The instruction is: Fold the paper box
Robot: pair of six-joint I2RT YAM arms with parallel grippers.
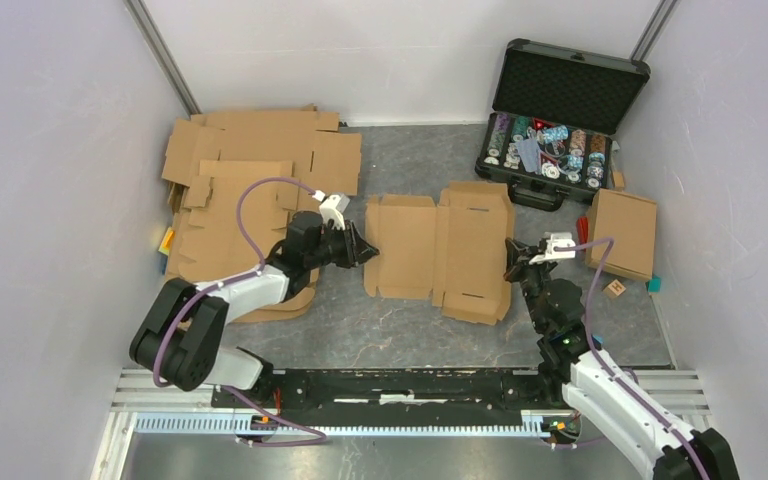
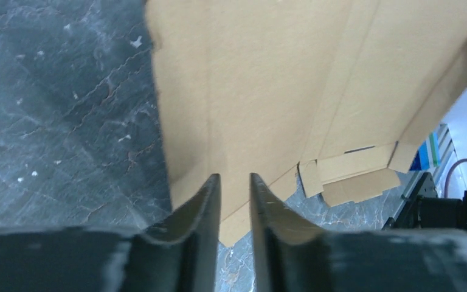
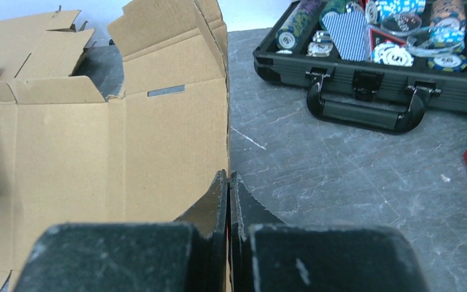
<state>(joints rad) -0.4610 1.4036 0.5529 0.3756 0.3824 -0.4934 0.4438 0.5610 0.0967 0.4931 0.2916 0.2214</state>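
The paper box (image 1: 440, 250) is a flat, unfolded cardboard sheet in the middle of the table. My left gripper (image 1: 368, 248) is at its left edge. In the left wrist view the jaws (image 2: 235, 179) stand a narrow gap apart over the cardboard (image 2: 267, 91), with nothing clamped between them. My right gripper (image 1: 510, 262) is at the box's right edge. In the right wrist view it (image 3: 228, 176) is shut on that edge, and the sheet (image 3: 127, 146) rises to its left with the flaps tilted up.
A stack of flat cardboard sheets (image 1: 250, 170) lies at the back left. An open black case of poker chips (image 1: 550, 130) stands at the back right. A folded cardboard box (image 1: 622, 232), a small wooden cube (image 1: 615, 288) and a teal item (image 1: 654, 284) are on the right.
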